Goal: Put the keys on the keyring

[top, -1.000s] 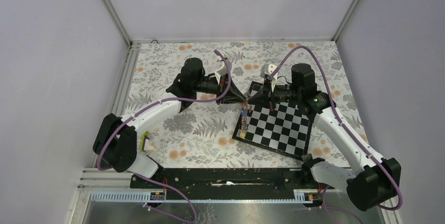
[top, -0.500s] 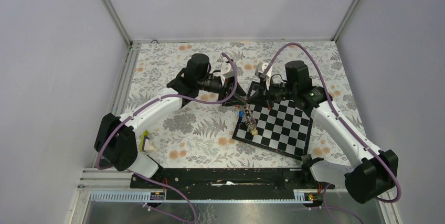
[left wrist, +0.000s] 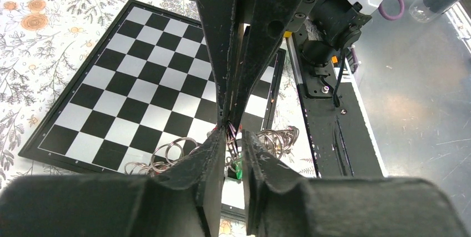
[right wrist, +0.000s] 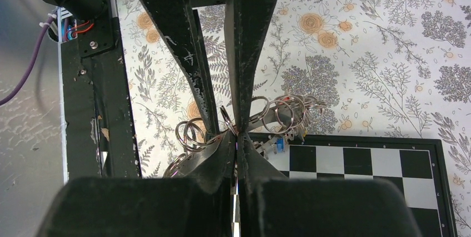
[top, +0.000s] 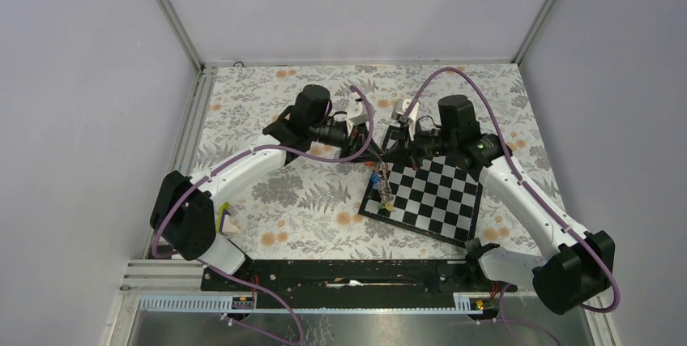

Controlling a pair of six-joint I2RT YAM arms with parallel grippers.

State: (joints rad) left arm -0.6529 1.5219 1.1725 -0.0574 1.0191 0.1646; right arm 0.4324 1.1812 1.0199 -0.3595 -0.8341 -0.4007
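**Left gripper** (top: 371, 154): reaches in from the left above the far left corner of the chessboard (top: 433, 192), tip to tip with the right gripper (top: 389, 151). In its own wrist view the fingers (left wrist: 208, 159) stand a little apart at the tips. Something thin and dark sits there, but whether it is clamped cannot be told.

**Right gripper**: comes in from the right at the same height. Its fingers (right wrist: 252, 165) are pressed together along their length. What lies between the tips, if anything, cannot be told.

**Keys** (top: 379, 185): one bunch, trailing from the point where the grippers meet toward the near side, along the left edge of the chessboard. A blue head (right wrist: 279, 146) shows just beside the board's corner. A green piece (left wrist: 239, 170) shows below the left gripper's tips. Red and yellow specks show from above.

**Wire rings** (right wrist: 289, 112): several small silvery loops, clustered on both sides of the closed tips, mixed in with the keys.

**Keyring**: cannot be picked out from the bunch in any view.

**Chessboard**: black-framed, lying flat and turned at an angle, right of centre.

**Floral cloth** (top: 308, 200): covers the table under the board.

**Black rail** (top: 348, 273): runs along the near edge between the arm bases.
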